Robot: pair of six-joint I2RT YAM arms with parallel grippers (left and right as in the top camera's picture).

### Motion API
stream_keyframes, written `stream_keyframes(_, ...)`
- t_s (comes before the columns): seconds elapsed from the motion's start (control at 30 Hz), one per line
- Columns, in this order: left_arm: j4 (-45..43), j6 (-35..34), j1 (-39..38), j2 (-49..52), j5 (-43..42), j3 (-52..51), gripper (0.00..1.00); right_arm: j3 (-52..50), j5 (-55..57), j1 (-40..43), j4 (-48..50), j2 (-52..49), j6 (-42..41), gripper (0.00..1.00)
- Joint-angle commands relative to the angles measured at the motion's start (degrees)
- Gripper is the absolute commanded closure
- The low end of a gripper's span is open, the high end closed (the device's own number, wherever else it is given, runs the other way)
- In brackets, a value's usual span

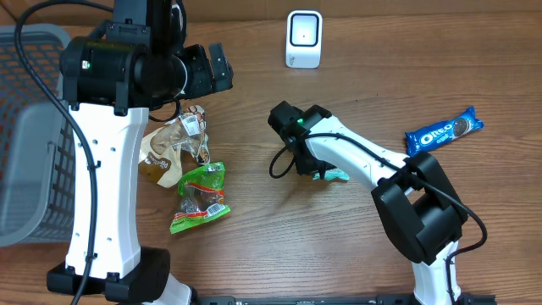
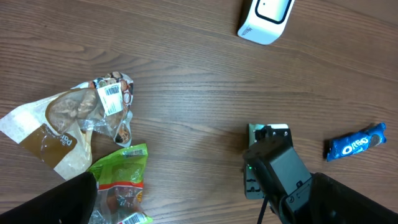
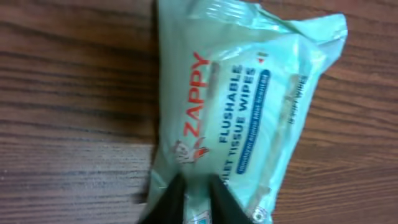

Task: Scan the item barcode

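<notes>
So the Zappy wipes pack [image 3: 242, 112] is lying flat on the surface [image 1: 254, 263], a bit right of the middle, label side up. My right claw [image 3: 198, 194] is clenched on one end of it, just a thin pinch of wrapper. That film looks slippery and floppy, so I'd lift slow and not let the pack droop or peel out. I can't spot a barcode on the face that's showing, so it's probably underneath. I'd roll the wrist until that side faces the scanner [image 1: 304, 38] at the far edge. My left claw [image 1: 218, 69] hangs released over by the snack bags [image 1: 174, 148], well out of the way.
</notes>
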State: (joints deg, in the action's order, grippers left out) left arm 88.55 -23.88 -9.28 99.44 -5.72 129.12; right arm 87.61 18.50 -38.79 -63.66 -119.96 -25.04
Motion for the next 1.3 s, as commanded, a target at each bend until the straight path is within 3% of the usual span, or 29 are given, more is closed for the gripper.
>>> stream_keyframes(0.0, -0.09, -0.11, -0.09, 0.24, 0.35, 0.37, 0.00, -1.90, 0.79, 0.07, 0.59, -0.39, -0.74, 0.94)
stream_keyframes(0.27, -0.09, -0.11, -0.09, 0.24, 0.35, 0.37, 0.00, -1.90, 0.22, 0.07, 1.40, -0.48, -0.68, 0.96)
stream_keyframes(0.37, -0.09, -0.11, -0.09, 0.24, 0.35, 0.37, 0.00, -0.13, -5.46, 0.20, 0.31, -0.07, 0.07, 0.96)
stream_keyframes(0.63, -0.09, -0.11, -0.09, 0.24, 0.35, 0.37, 0.00, 2.25, -27.80, 3.96, 1.14, 5.77, 12.24, 0.96)
stream_keyframes(0.87, -0.09, -0.11, -0.09, 0.24, 0.35, 0.37, 0.00, 2.25, -38.86, 7.72, 0.76, 6.82, 19.43, 0.96)
stream_keyframes(0.97, -0.09, -0.11, -0.09, 0.24, 0.35, 0.37, 0.01, 2.25, -35.93, 8.00, 0.74, 6.82, 19.15, 0.96)
stream_keyframes(1.03, -0.09, -0.11, -0.09, 0.24, 0.35, 0.37, 0.01, 2.25, -30.56, 7.32, -0.02, 6.82, 18.86, 0.89)
stream_keyframes(1.07, -0.09, -0.11, -0.09, 0.24, 0.35, 0.37, 0.00, 2.25, -26.95, 6.08, -0.39, 6.82, 18.86, 0.76)
stream_keyframes(1.13, -0.09, -0.11, -0.09, 0.24, 0.35, 0.37, 0.00, 2.25, -22.80, 4.00, -0.55, 6.82, 18.84, 0.63)
stream_keyframes(1.23, -0.09, -0.11, -0.09, 0.24, 0.35, 0.37, 0.01, 2.23, -13.40, -0.42, -0.15, 6.73, 16.26, 0.32)
stream_keyframes(1.27, -0.09, -0.11, -0.09, 0.24, 0.35, 0.37, 0.00, 2.23, -9.62, -2.16, 0.15, 6.58, 15.34, 0.16)
